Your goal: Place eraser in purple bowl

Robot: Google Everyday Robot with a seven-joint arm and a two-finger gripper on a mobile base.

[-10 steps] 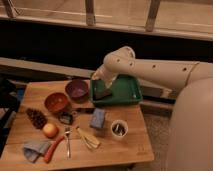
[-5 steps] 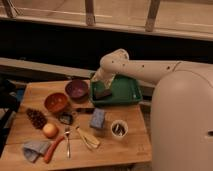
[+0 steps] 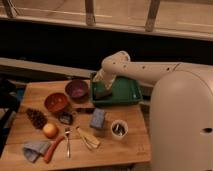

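The purple bowl (image 3: 77, 89) stands on the wooden table, left of the green tray (image 3: 125, 92) and behind the orange-red bowl (image 3: 55, 101). My gripper (image 3: 101, 86) reaches down from the white arm over the tray's left end, just right of the purple bowl. A small dark brown block, which looks like the eraser (image 3: 102, 93), shows right under the gripper on the tray's left end. I cannot tell whether the gripper touches it or holds it.
A thin black stick (image 3: 85, 109), a small dark object (image 3: 65, 118), a blue-grey block (image 3: 97, 119), a white cup (image 3: 119, 129), a pine cone (image 3: 36, 118), an orange fruit (image 3: 50, 130), a fork, a cloth and a carrot-like stick lie on the table. My white body fills the right side.
The gripper has stayed over the tray's left end, shifting only slightly. My white body takes up more of the right side of the view than one second ago.
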